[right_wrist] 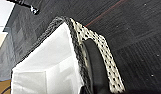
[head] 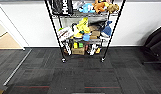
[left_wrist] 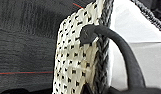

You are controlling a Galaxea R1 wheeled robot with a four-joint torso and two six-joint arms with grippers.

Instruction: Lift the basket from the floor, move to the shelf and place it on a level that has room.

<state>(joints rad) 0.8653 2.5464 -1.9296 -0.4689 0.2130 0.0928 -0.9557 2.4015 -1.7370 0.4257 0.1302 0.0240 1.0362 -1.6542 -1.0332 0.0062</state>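
Note:
The woven basket with its white fabric lining fills the left wrist view; its dark loop handle arcs away from the wall into my left gripper, which is shut on it. In the right wrist view the basket hangs over the dark carpet floor, and its other handle runs into my right gripper, shut on it. The black wire shelf stands ahead against the white wall, across the floor. Its tiers in view hold toys and boxes.
A brown cardboard box sits on the rack's lowest tier. A dark object stands at the right wall. Light wooden flooring begins at the left behind a white partition. Open carpet lies between me and the rack.

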